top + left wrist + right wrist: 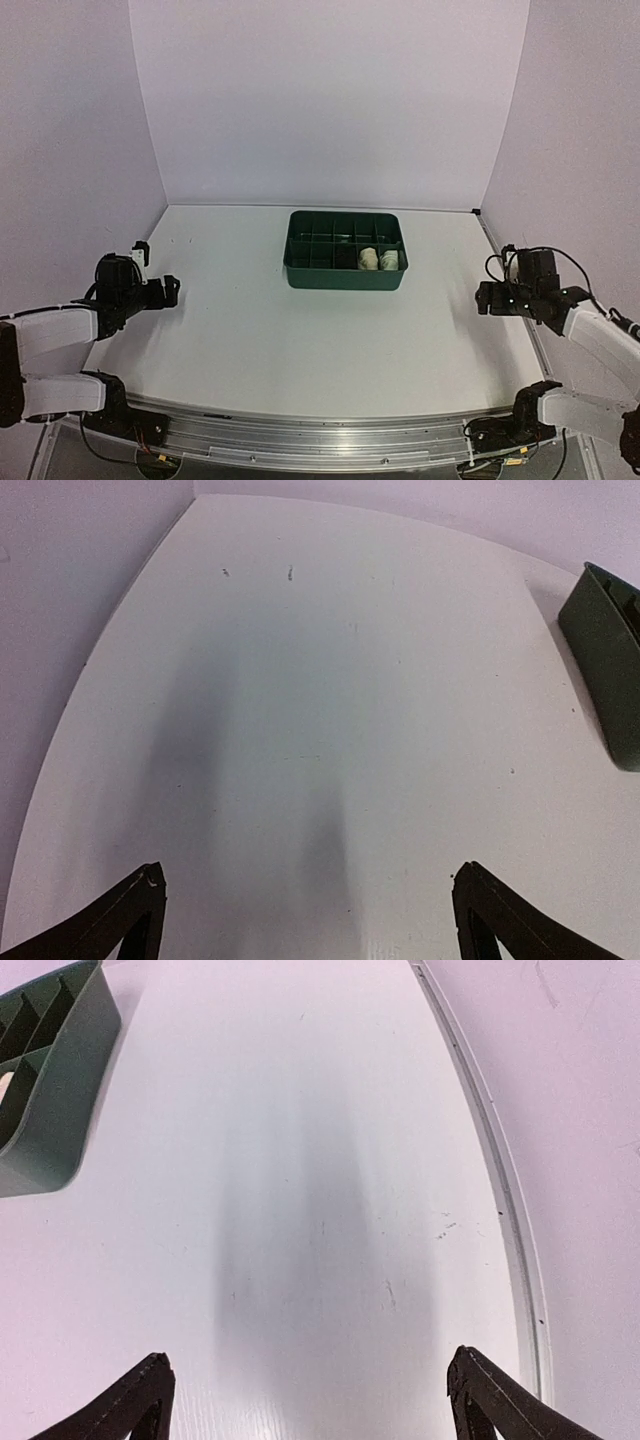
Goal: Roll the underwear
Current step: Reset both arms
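Note:
Three rolled pieces of underwear sit in the front row of the dark green tray (300, 275): a black one (345, 258), a cream one (368, 259) and a pale one (390, 260). My left gripper (157, 270) hovers over bare table far to the left of the tray, open and holding nothing (310, 872). My right gripper (494, 275) hangs off to the right of the tray, also open and holding nothing (310, 1358). The tray's end wall (610, 660) shows at the right edge of the left wrist view, and its other corner (60, 1090) at the upper left of the right wrist view.
White table (260, 330) with purple walls on three sides. A raised metal rim (500, 1180) runs along the table's right edge, close to the right gripper. The tray's other compartments look empty.

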